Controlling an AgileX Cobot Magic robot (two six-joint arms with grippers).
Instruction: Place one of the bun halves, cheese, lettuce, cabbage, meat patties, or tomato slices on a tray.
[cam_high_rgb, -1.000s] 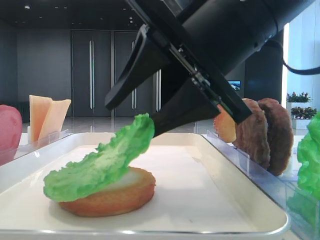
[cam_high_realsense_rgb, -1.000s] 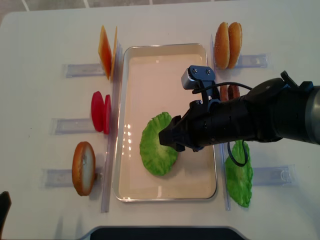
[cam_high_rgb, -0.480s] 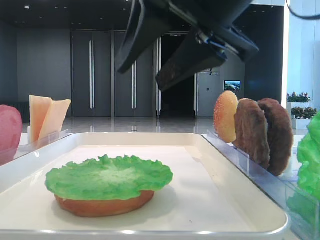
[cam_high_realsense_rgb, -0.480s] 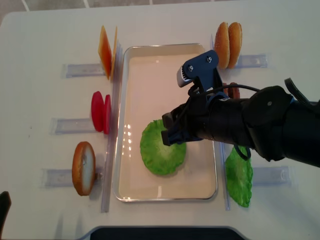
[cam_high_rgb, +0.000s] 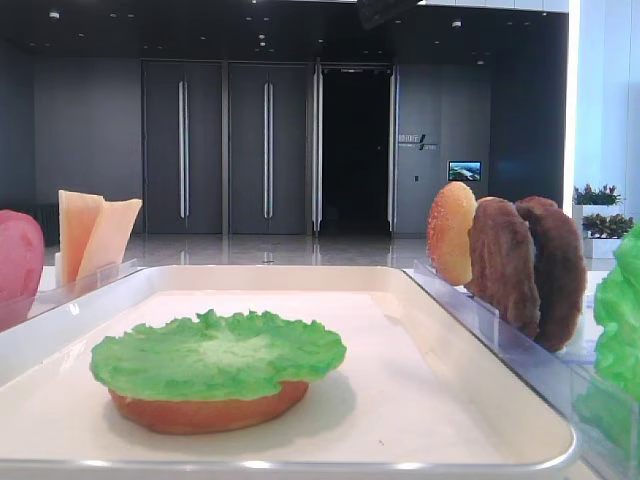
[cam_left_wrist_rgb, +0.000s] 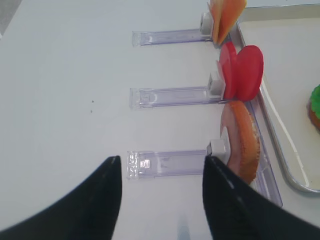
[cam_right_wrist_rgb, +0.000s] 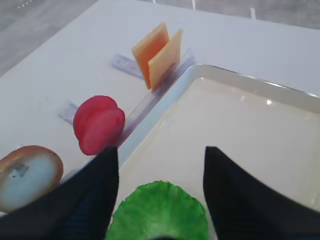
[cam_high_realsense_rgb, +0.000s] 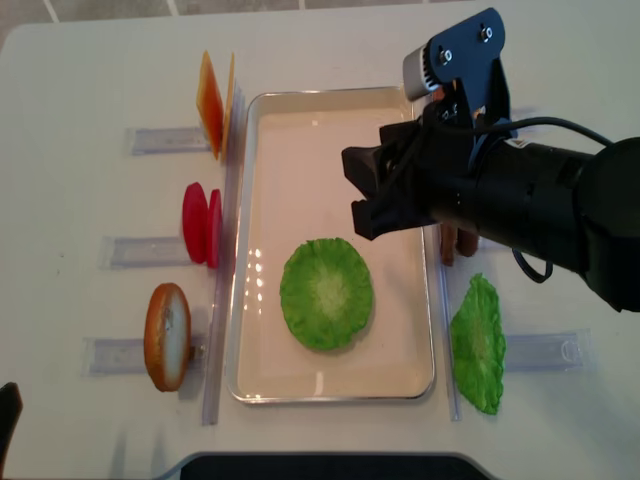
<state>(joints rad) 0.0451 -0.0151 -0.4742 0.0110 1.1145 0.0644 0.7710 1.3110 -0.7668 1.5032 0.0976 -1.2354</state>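
Right pincer (cam_high_realsense_rgb: 362, 188) released, jaws spread wide, nothing between them, raised above the tray (cam_high_realsense_rgb: 300, 110) over its middle. Just below the fingertips in the wrist view: lettuce (cam_right_wrist_rgb: 159, 214) lying flat on a bun half (cam_high_rgb: 205, 410) on the tray floor; lettuce apart from both fingers. Bun only seen from the low side view, lettuce covers it from above. Beyond the pincer's left finger, off the tray rim: red tomato slices (cam_right_wrist_rgb: 98, 123) upright in a clear holder (cam_high_realsense_rgb: 140, 250), and a bun half with pale face (cam_right_wrist_rgb: 27, 176) upright nearer the wrist camera's lower left. Farther ahead of the pincer: cheese (cam_right_wrist_rgb: 159, 54), two slices upright in their holder beside the tray's far corner. On the pincer's other side, past the tray rim: meat patties (cam_high_rgb: 525, 268) on edge, partly hidden by the arm from above, an orange-speckled bun (cam_high_rgb: 452, 232) behind them, and a second lettuce leaf (cam_high_realsense_rgb: 477, 343) on the bench (cam_high_realsense_rgb: 80, 80). Left pincer (cam_left_wrist_rgb: 161, 172) released too, empty, over bare bench, well apart from the tray, pointing at the holder of the pale-faced bun
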